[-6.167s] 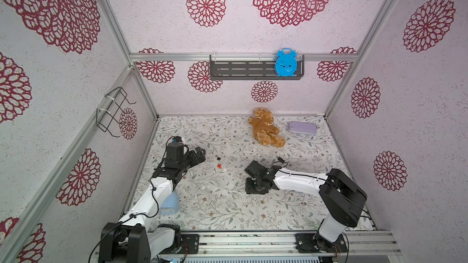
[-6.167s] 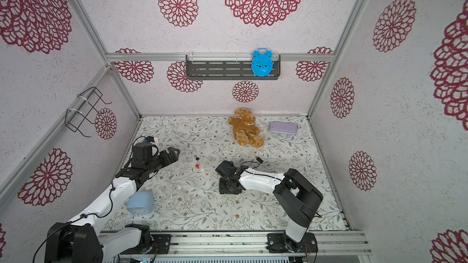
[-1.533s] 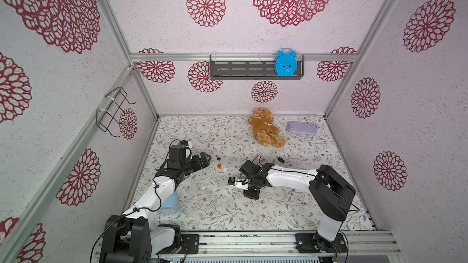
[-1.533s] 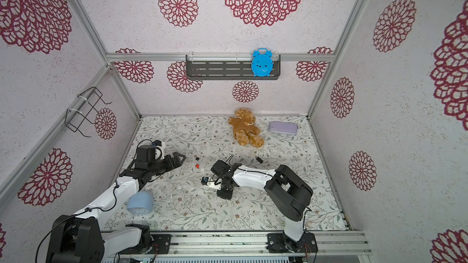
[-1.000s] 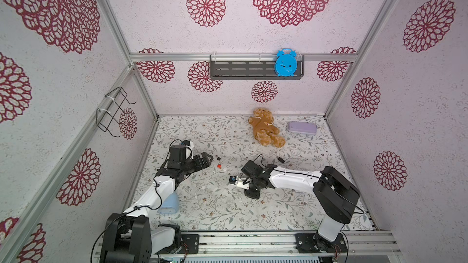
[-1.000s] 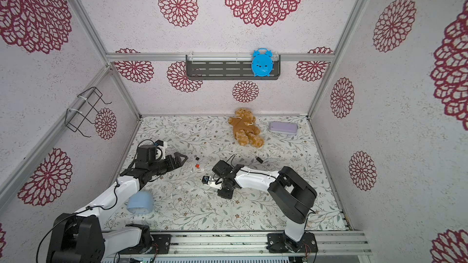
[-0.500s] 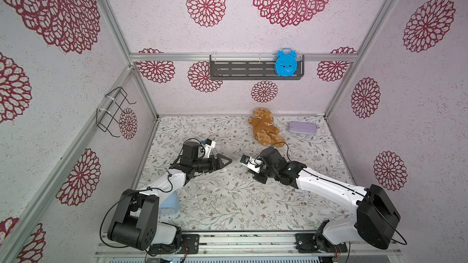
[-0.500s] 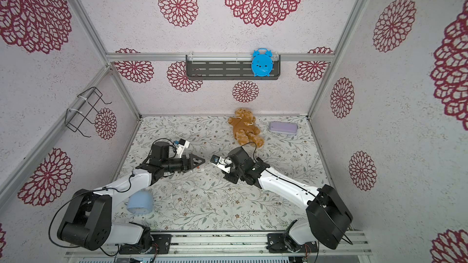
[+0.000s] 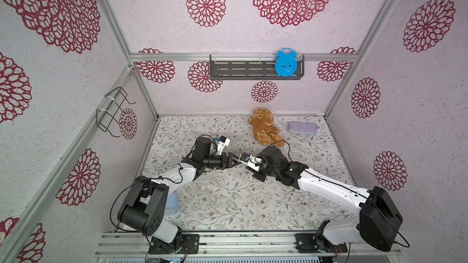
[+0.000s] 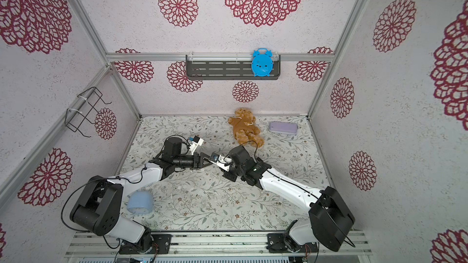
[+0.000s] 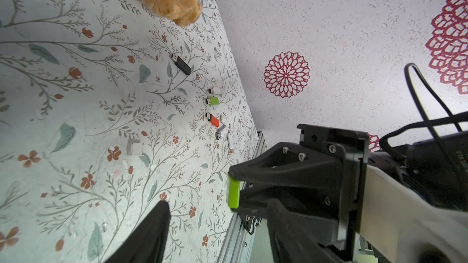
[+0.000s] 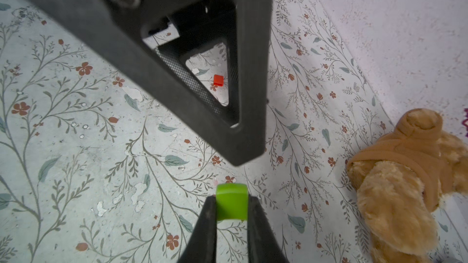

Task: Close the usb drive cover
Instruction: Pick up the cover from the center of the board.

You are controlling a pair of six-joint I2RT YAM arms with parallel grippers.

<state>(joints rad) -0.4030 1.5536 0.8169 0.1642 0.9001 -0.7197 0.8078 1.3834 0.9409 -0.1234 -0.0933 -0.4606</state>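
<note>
Two hands meet tip to tip above the tabletop (image 9: 228, 198), one loaded, one empty.
Right hand (image 12: 232, 199) is clamped on a green usb part (image 11: 233, 194), lifted clear; left hand (image 9: 236, 161) faces it, fingers (image 11: 152, 231) apart, nothing between them. Best, I judge: square the left fingers on the green end, close gently, push straight along its length. Below lie a red cap (image 12: 217, 80) and a green drive (image 11: 212, 101) with bare plug.
</note>
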